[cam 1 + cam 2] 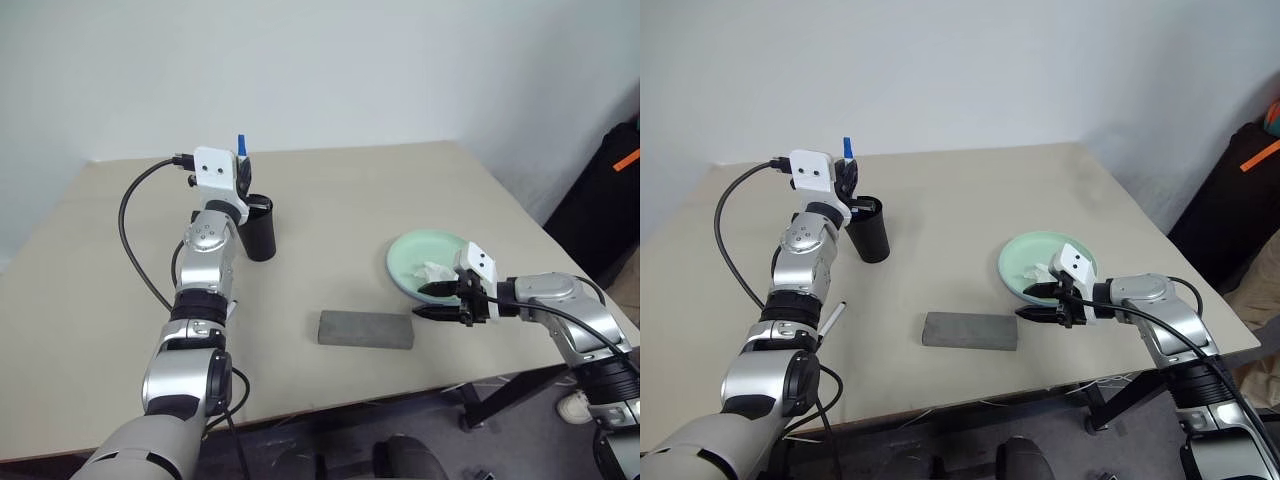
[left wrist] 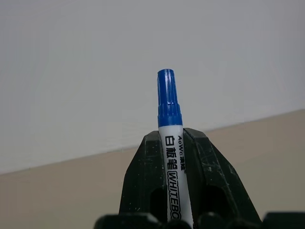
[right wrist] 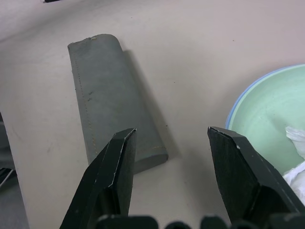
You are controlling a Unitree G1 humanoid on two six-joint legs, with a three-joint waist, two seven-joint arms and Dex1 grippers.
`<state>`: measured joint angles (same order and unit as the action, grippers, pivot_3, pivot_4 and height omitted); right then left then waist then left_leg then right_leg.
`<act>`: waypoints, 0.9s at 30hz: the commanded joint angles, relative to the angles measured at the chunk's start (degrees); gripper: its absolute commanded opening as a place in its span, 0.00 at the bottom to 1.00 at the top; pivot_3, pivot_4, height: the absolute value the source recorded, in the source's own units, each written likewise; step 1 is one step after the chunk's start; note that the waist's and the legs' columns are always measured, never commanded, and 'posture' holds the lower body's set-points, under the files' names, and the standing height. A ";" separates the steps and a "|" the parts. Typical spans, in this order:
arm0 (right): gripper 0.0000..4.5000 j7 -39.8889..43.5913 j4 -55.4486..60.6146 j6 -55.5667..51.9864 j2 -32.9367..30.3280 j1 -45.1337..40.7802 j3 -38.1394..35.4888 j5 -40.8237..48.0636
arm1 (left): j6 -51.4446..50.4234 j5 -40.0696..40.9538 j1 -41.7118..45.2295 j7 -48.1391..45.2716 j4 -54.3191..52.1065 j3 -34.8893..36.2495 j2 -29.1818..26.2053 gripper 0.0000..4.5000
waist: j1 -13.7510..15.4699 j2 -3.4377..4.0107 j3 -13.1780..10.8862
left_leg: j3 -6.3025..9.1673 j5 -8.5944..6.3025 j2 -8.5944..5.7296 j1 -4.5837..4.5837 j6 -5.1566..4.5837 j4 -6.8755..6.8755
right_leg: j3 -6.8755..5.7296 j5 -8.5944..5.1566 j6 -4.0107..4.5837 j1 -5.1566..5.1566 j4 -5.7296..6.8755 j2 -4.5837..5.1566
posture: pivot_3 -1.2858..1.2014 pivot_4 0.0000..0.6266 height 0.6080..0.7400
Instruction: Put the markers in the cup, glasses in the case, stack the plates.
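Case shut, flat, near centre of table. Right gripper spread, empty, at near rim of green plate, blue plate apparently beneath. Far left: left gripper pinching blue marker upright above cup.

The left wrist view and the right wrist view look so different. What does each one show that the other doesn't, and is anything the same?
Left wrist view: the blue-capped marker standing clamped between the left gripper's fingers, with a pale wall behind.

Right wrist view: the right gripper open and holding nothing, the closed grey case, the mint green plate resting on the light blue plate, and a white tissue.

Both: black fingers and the beige table.
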<state>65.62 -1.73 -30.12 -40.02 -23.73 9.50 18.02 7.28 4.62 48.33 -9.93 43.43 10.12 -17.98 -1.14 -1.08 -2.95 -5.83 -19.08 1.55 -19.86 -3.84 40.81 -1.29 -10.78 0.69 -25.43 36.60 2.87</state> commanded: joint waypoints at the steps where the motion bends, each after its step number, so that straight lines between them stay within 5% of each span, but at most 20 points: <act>1: 0.57 -0.60 1.82 -0.13 -0.46 -0.94 -1.98 0.67 | 0.73 0.78 0.89 0.29 -0.51 0.85 -0.31 0.32 | 0.00 0.00 0.00 | 0.00 0.00 0.00 0.00 0.00 0.00 | 0.00 0.00 0.00 0.00 0.00 0.00 | 0.52 0.00 1.00; 6: 0.57 -0.66 1.85 -0.34 -0.37 -1.13 -1.91 0.64 | 0.37 0.86 0.51 0.39 -2.55 0.70 -0.75 0.67 | 0.01 0.00 0.00 | 0.00 0.00 0.00 0.00 0.00 0.00 | 0.00 0.00 0.00 0.00 -0.01 0.00 | 0.52 0.00 1.00; 12: 0.57 -0.82 2.04 -0.50 -0.45 -1.13 -1.96 0.73 | -12.77 4.66 -3.43 -6.55 -16.47 -0.43 -2.29 0.67 | -0.07 0.00 0.00 | 0.00 -0.01 0.03 -0.01 0.01 0.00 | 0.00 0.01 0.01 -0.01 0.01 0.00 | 0.52 0.00 1.00; 18: 0.57 -1.01 2.39 -0.63 -0.70 -0.39 -2.38 0.89 | -47.38 14.25 -12.60 -15.31 -47.27 -0.87 -13.66 0.67 | -1.04 0.00 0.00 | 0.02 -0.04 0.16 0.00 0.07 0.00 | 0.01 -0.04 -0.06 -0.06 0.06 -0.03 | 0.52 0.00 1.00; 27: 0.57 -0.56 1.22 -0.12 0.19 -1.58 -1.87 0.82 | -65.33 19.34 -21.02 -18.03 -61.35 3.53 -24.65 0.67 | -1.36 0.01 -0.02 | 0.00 -0.07 0.13 0.17 0.38 0.00 | 0.07 -0.14 -0.19 0.07 0.13 0.03 | 0.52 0.00 1.00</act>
<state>64.86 -1.13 -31.02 -39.73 -23.97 9.16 18.09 -55.81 23.16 27.28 -28.19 -14.52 11.26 -41.14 -2.50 -1.07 -2.97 -5.84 -19.14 1.68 -19.67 -3.46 40.80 -1.21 -10.91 0.51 -25.36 36.74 2.89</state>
